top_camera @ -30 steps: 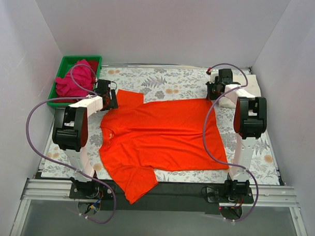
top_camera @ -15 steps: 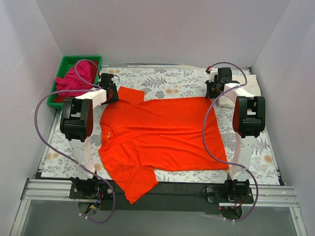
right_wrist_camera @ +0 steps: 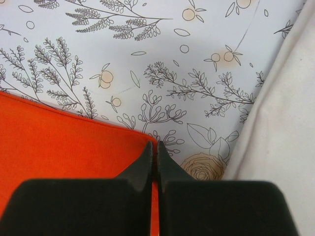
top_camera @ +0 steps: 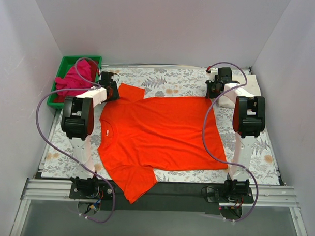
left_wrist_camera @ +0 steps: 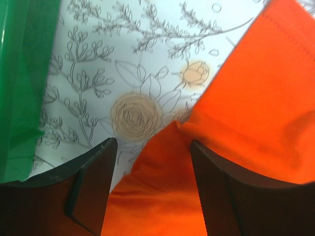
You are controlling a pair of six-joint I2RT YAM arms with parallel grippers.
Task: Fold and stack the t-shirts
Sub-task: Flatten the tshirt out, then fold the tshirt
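The orange-red t-shirt (top_camera: 159, 131) lies spread flat on the floral cloth, neck to the left. My left gripper (top_camera: 113, 90) is open at its far left sleeve, with orange fabric (left_wrist_camera: 162, 196) between the two fingers (left_wrist_camera: 93, 187). My right gripper (top_camera: 214, 92) is shut on the shirt's far right hem corner (right_wrist_camera: 74, 142). The cream-white shirt (top_camera: 241, 92) lies at the far right and shows in the right wrist view (right_wrist_camera: 280, 118). The magenta-pink shirt (top_camera: 71, 81) is bunched in the green tray (top_camera: 66, 61).
The grey floral-print cloth (top_camera: 169, 82) covers the table. The green tray's wall (left_wrist_camera: 19, 83) is close to the left of my left gripper. White walls close in on three sides. A black strip and metal rail run along the near edge.
My left arm moved toward the far side and slightly right, with its gripper now over the far sleeve. The shirt's left side shifted slightly. The right arm stayed still.
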